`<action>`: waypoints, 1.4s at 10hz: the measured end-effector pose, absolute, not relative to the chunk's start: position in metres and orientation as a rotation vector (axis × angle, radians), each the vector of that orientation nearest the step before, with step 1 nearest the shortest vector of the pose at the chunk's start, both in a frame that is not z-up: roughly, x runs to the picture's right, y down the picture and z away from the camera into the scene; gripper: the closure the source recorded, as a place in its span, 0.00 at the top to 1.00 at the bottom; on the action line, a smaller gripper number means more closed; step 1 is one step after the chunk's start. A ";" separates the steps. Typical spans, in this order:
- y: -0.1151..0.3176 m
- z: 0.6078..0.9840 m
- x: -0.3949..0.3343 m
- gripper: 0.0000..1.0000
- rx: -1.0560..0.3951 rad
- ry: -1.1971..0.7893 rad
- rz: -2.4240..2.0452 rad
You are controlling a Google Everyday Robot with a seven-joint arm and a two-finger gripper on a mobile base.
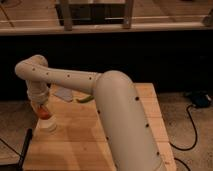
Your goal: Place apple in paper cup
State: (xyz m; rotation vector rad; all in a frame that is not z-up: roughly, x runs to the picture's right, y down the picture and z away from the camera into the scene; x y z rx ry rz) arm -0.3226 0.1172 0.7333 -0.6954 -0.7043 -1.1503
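While the gripper point(42, 107) hangs near the tabletop's point(85, 135) left edge, jaws starting to release the apple point(44, 113) just above the paper cup point(47, 125) (almost touching), it next needs to finish letting go gently.

Wooden table point(150, 107) bearing paper cup point(48, 124), green vegetable point(85, 99) (tool point(41, 107) above the cup)

arm bent, reaching left | pincer point(42, 109) low, pointing down
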 end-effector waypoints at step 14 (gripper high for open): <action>0.119 0.732 -0.325 0.80 -0.691 -0.727 -1.157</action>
